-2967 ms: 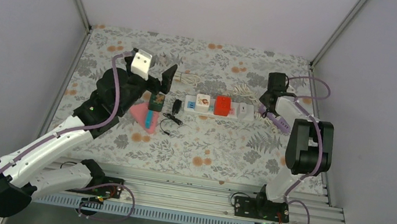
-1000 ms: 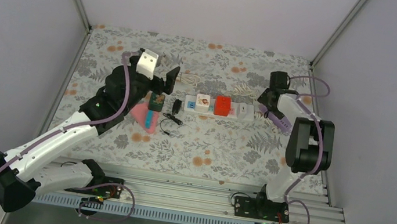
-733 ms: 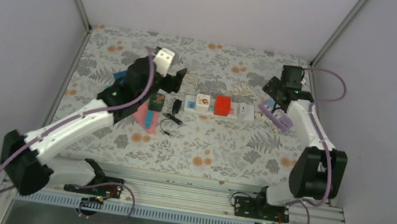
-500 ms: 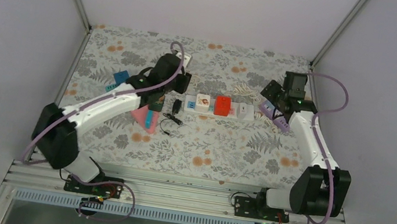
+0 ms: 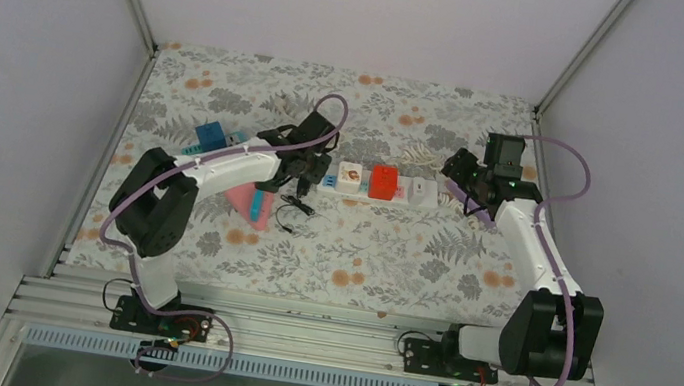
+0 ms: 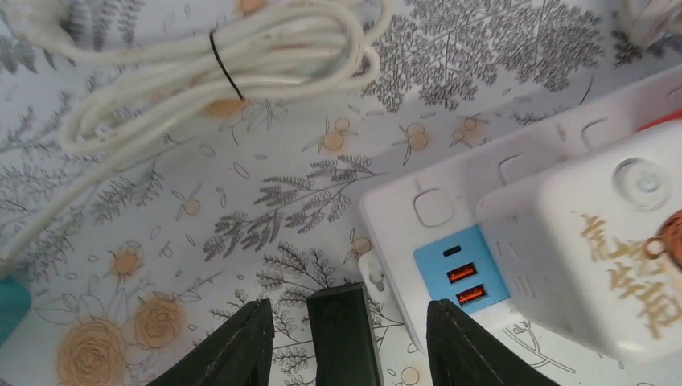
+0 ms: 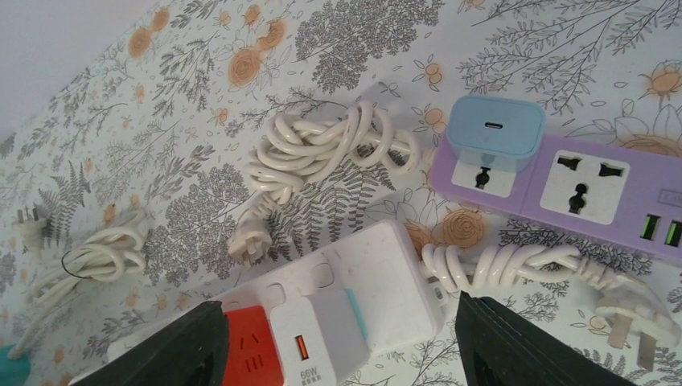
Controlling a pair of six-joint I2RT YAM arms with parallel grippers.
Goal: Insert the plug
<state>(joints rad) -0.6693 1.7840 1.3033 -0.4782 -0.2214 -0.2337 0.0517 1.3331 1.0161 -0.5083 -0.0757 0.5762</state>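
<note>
The small black plug [image 5: 305, 185] stands on the mat just left of the white power strip [image 5: 431, 197], its thin black cable [image 5: 290, 214] trailing toward me. In the left wrist view the black plug [image 6: 345, 338] sits between my left gripper's [image 6: 347, 306] fingers with a gap on each side, beside the strip's blue USB panel [image 6: 462, 265]. My left gripper [image 5: 310, 168] is open. My right gripper [image 7: 342, 304] is open and is in the air to the right of the white strip's right end [image 7: 410, 273], near the purple strip.
A purple power strip [image 7: 579, 185] with a light blue charger [image 7: 495, 129] lies at the right. Coiled white cables [image 7: 322, 153] [image 6: 225, 72] lie behind the white strip. A pink piece [image 5: 251, 199] and a blue block [image 5: 210, 134] sit left of the plug.
My left arm has swung down from a raised pose over the black plug, its jaws narrowing around it. My right gripper has risen and opened wider.
</note>
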